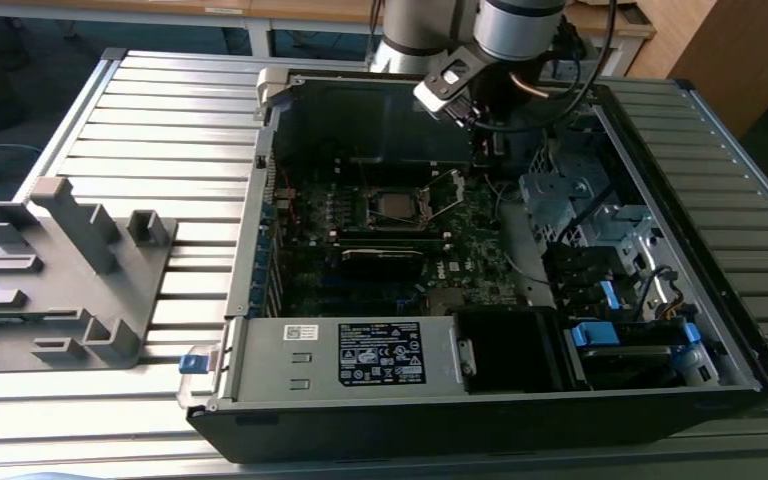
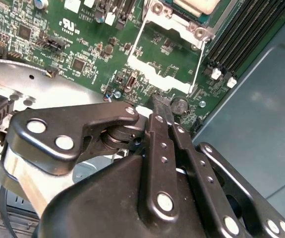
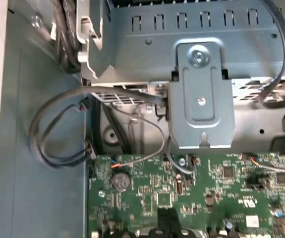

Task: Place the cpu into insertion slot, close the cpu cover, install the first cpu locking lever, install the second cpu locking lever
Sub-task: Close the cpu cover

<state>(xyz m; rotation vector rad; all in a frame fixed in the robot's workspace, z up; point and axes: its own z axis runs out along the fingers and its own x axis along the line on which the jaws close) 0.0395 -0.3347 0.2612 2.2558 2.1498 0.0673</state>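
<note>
The cpu (image 1: 391, 206) lies flat in the socket on the green motherboard inside the open computer case; in the second wrist view a corner of it (image 2: 198, 5) shows at the picture's edge. The cpu cover (image 2: 168, 74), a thin silvery frame with an open window, is swung open off the socket, towards the exterior view's right (image 1: 446, 188). My gripper (image 2: 160, 103) hangs just past the open cover, next to a round coin battery (image 2: 180, 105). Its black fingers (image 2: 158, 148) are shut together with nothing between them. In the exterior view the gripper (image 1: 488, 150) is down inside the case.
A grey drive cage (image 3: 201, 99) and loose cables (image 3: 58, 134) stand close beside the gripper. Memory slots (image 2: 246, 29) run beside the socket. The power supply (image 1: 344, 355) is at the case's near end. A grey fixture (image 1: 57, 270) sits at the exterior view's left.
</note>
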